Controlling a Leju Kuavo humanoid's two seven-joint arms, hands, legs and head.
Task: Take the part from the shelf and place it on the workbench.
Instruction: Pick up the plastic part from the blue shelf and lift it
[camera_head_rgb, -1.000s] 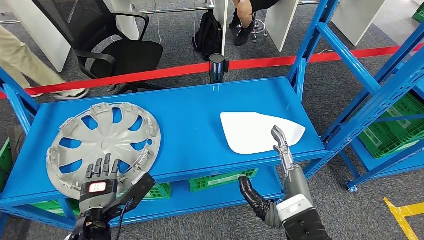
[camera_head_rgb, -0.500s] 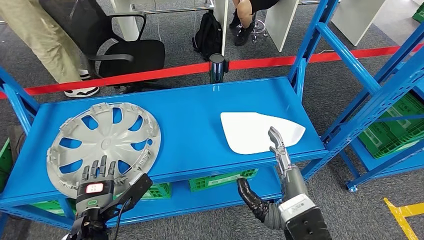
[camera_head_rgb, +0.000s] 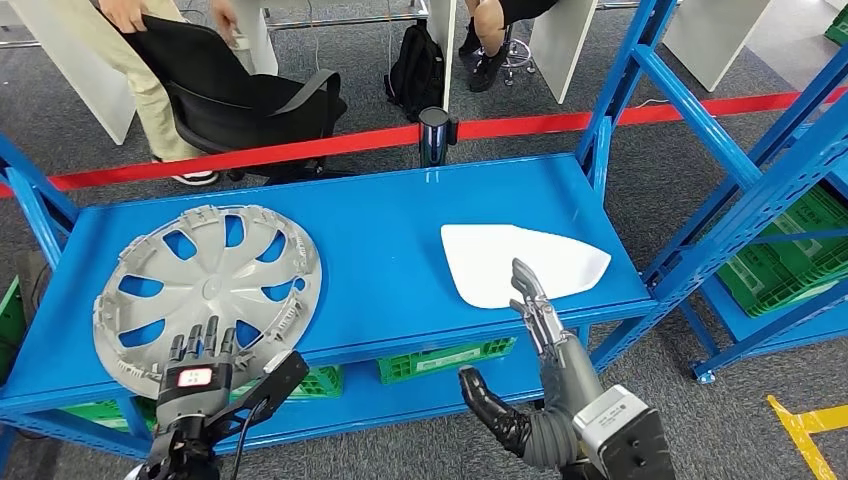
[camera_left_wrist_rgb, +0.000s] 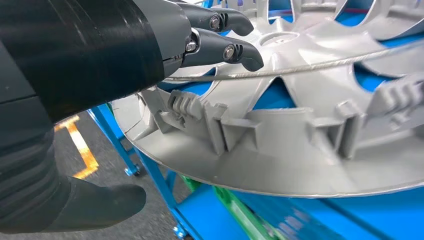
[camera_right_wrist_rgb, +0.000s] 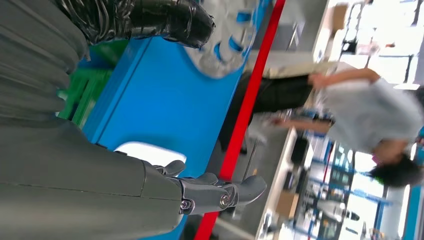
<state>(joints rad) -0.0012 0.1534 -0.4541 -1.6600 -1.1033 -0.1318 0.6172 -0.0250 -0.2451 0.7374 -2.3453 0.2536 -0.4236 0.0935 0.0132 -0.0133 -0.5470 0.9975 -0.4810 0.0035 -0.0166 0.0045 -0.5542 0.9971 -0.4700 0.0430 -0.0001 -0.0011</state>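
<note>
The light, stiff hubcap on the shelf is being approached at its near rim by the spread, empty left hand.

- A big round grey wheel cover with curved holes is lying flat on the left side of the blue shelf, its edge poking over the front.
- A flat white part is lying on the right side, well apart from it.
</note>
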